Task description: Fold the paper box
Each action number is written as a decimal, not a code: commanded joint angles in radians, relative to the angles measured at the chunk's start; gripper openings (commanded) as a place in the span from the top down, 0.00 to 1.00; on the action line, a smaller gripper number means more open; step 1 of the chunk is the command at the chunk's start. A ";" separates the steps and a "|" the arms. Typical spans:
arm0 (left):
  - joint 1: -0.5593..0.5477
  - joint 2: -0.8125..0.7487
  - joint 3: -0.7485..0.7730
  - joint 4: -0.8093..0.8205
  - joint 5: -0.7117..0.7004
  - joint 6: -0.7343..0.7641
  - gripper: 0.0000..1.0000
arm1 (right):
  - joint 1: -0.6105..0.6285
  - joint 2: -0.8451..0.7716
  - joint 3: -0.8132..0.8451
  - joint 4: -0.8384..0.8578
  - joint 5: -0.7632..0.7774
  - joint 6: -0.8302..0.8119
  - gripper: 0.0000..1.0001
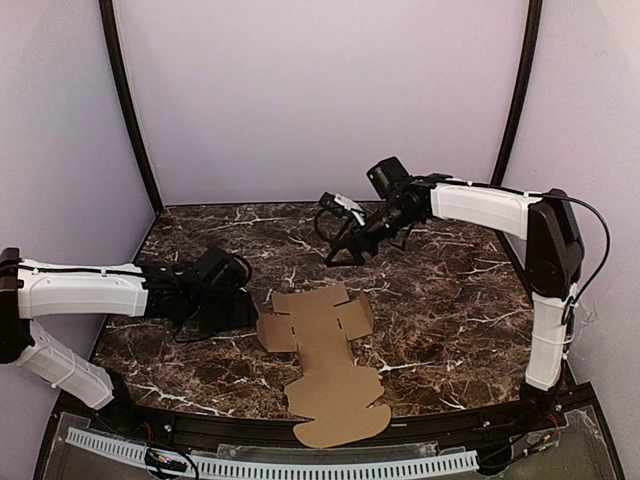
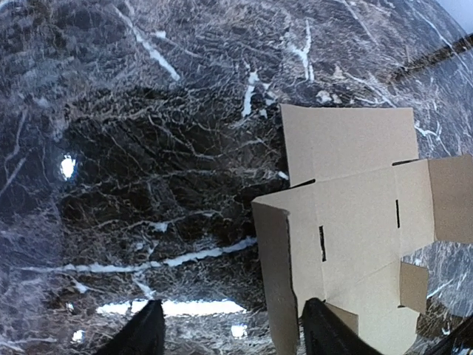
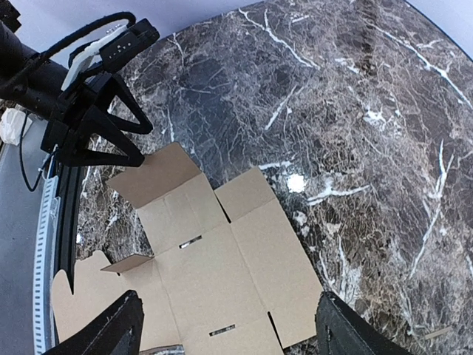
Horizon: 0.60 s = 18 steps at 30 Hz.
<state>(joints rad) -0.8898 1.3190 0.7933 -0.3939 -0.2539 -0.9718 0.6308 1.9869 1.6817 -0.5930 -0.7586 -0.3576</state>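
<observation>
Both hands stand wide and hold nothing. The left hand [image 1: 243,308] hovers low over the dark, white-veined marble desk [image 1: 450,300], just beside the left flap of the paper box [image 1: 320,330], a plain brown cardboard die-cut sheet. The box lies almost flat in the middle near part of the desk, and its rounded end reaches the black rail at the near edge.

In the left wrist view, the sheet's nearest flap [image 2: 273,281] is tilted up slightly and sits just inside one finger [image 2: 325,336], not pinched. The right hand [image 1: 340,250] hangs above the far half of the desk, well apart from the sheet and looking down on it [image 3: 214,274].

The main risk is probably sliding. The sheet is light, nothing pins it, and the stone looks smooth, so a sideways push from the left hand could shove it toward the rail rather than lift the flap. A finger closing off the score line could crease a panel in the wrong place. A flap raised and then let go, with no counter-hold from the right hand, would likely spring back flat.
</observation>
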 commanded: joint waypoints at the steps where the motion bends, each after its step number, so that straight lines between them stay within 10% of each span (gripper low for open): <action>1: 0.019 0.102 0.050 0.004 0.166 -0.023 0.42 | 0.008 -0.043 -0.043 -0.011 0.062 -0.004 0.20; 11: 0.019 0.281 0.221 -0.064 0.173 0.112 0.94 | 0.009 0.016 0.009 -0.123 0.131 -0.156 0.22; 18: 0.014 0.252 0.252 -0.032 0.037 0.381 0.99 | 0.008 0.131 0.193 -0.320 0.170 -0.318 0.20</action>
<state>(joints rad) -0.8734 1.6077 1.0363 -0.4129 -0.1223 -0.7727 0.6350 2.0495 1.7748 -0.7815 -0.6346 -0.5766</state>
